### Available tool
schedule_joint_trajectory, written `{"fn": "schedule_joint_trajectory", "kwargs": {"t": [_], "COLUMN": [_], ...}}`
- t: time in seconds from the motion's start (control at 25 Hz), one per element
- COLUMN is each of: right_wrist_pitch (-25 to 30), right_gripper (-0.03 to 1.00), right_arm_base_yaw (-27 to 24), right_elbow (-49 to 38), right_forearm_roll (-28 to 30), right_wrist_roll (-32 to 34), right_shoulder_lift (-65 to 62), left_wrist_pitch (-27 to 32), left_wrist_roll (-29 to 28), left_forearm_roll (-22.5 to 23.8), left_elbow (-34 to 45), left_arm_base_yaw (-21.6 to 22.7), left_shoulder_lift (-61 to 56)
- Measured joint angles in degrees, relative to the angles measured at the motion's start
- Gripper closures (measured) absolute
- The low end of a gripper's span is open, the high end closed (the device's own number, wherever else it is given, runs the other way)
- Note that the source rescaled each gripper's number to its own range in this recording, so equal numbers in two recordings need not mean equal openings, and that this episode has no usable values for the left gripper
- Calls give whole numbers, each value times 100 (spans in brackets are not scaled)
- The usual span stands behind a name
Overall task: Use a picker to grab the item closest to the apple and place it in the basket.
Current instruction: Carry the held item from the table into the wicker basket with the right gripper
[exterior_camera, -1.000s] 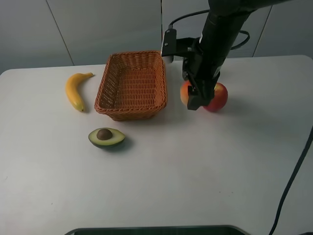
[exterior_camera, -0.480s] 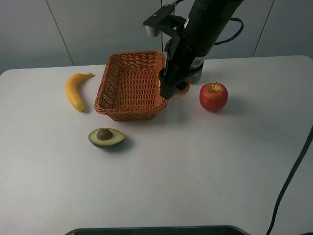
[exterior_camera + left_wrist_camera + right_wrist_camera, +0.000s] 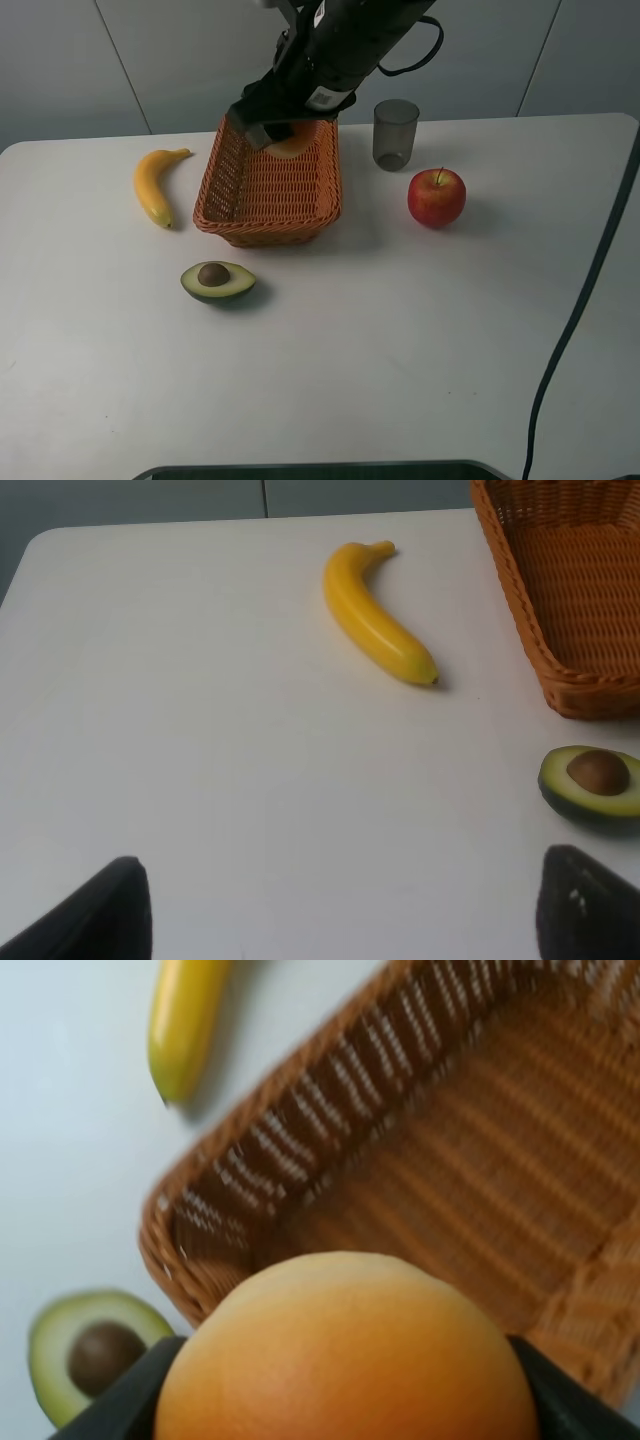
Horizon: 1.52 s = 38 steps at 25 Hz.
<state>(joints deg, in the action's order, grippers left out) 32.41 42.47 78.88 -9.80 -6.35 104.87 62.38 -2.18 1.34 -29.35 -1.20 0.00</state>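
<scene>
A red apple [image 3: 436, 197] sits on the white table, right of the wicker basket [image 3: 268, 228]. My right gripper [image 3: 276, 133] hangs over the basket's far end, shut on a round orange fruit [image 3: 292, 145]. In the right wrist view the orange fruit [image 3: 350, 1350] fills the space between the dark fingers [image 3: 112, 1408], with the basket's inside [image 3: 470, 1190] below it. The left gripper [image 3: 345, 910] stays open over bare table, and only its two dark fingertips [image 3: 100, 912] show.
A banana [image 3: 155, 183] lies left of the basket and an avocado half [image 3: 217, 280] in front of it. A grey cup [image 3: 395, 134] stands behind the apple. A black cable [image 3: 590, 280] runs down the right side.
The right arm has lifted the orange fruit from beside the apple and carried it left to above the basket. The grey cup behind the arm has come into view.
</scene>
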Motion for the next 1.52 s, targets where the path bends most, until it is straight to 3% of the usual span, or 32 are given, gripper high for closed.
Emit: {"fn": "schedule_joint_trajectory", "kwargs": {"t": [0.28, 0.96, 1.52], "right_wrist_pitch": [-535, -1318, -1414], "right_gripper": [96, 96, 96], "right_arm_base_yaw": [142, 57, 9], "right_elbow": [190, 250, 250], "right_forearm_roll": [24, 167, 167], "right_wrist_roll": [396, 543, 543], "right_shoulder_lift": [410, 1421, 1645], "left_wrist_pitch": [0, 0, 0], "left_wrist_roll": [0, 0, 0], "left_forearm_roll": [0, 0, 0], "left_elbow": [0, 0, 0], "left_arm_base_yaw": [0, 0, 0], "left_shoulder_lift": [0, 0, 0]}}
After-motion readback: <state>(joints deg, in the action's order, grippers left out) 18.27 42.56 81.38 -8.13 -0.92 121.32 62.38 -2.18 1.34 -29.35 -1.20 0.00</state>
